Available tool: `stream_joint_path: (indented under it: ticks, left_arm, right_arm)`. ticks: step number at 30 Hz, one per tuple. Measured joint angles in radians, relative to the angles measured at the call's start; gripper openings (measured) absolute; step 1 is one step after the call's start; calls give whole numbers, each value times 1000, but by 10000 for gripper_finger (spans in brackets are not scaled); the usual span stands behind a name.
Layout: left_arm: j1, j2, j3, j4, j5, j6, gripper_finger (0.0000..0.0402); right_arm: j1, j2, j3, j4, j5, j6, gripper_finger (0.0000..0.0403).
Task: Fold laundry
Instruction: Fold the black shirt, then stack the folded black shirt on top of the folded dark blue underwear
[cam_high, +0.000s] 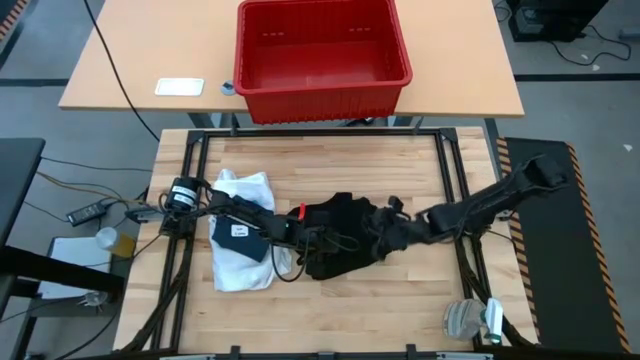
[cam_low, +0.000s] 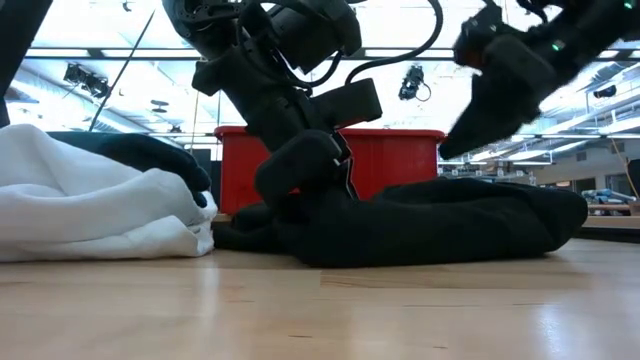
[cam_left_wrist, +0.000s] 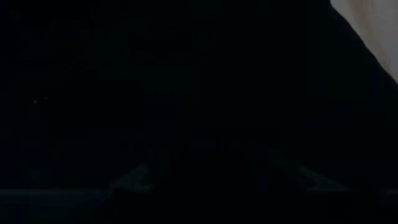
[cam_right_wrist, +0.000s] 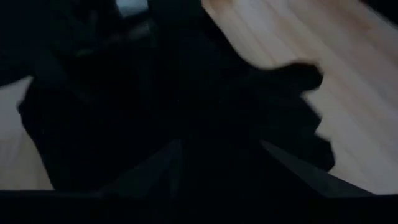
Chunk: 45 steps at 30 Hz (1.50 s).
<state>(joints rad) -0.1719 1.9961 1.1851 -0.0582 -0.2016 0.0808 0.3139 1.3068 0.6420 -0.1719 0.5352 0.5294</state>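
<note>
A black garment lies bunched on the wooden table's middle. To its left a white shirt lies crumpled, with a dark folded piece on top. My left gripper reaches in from the left and is sunk into the black garment's left part. My right gripper comes from the right at the garment's right end, raised above the table. In both wrist views black cloth fills the space between the fingers. My left gripper is part open, pressed into the black garment's left part, coming down at a slant from the table's left. The cloth hides the place of contact, and the garment rests on the table there. My right gripper is part open above the garment's right end, holding nothing, slanting down from the table's right. The garment stays on the table.
A red plastic crate stands on the far table beyond the work table's back edge. A white card lies left of it. A grey roll sits at the near right corner. Bare wood shows along the near edge.
</note>
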Motion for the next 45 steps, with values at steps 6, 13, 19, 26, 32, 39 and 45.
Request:
stream_joint_path:
  ticks: [6, 13, 19, 26, 32, 39, 45]
  left_arm:
    - [0, 0, 0, -2, -2, 8, 180]
    - [0, 0, 0, -12, -2, 9, 180]
    - [0, 0, 0, -14, -3, 9, 180]
    - [0, 0, 0, -15, -3, 8, 180]
    - [0, -28, -4, -28, -3, 20, 180]
    - [-3, -79, -3, 10, -13, 43, 180]
    - [-24, -154, -2, 13, -58, 37, 187]
  right_arm:
    - [31, 109, -14, -75, 16, 168, 213]
    - [60, 73, 16, -488, -26, 400, 213]
    - [84, 10, 63, -868, 85, 664, 213]
    - [163, -32, 65, -596, 100, 452, 212]
    - [272, -32, 65, -296, 198, 230, 212]
    - [300, 20, 25, -55, 204, 116, 212]
    - [274, 110, 23, -7, 206, 96, 213]
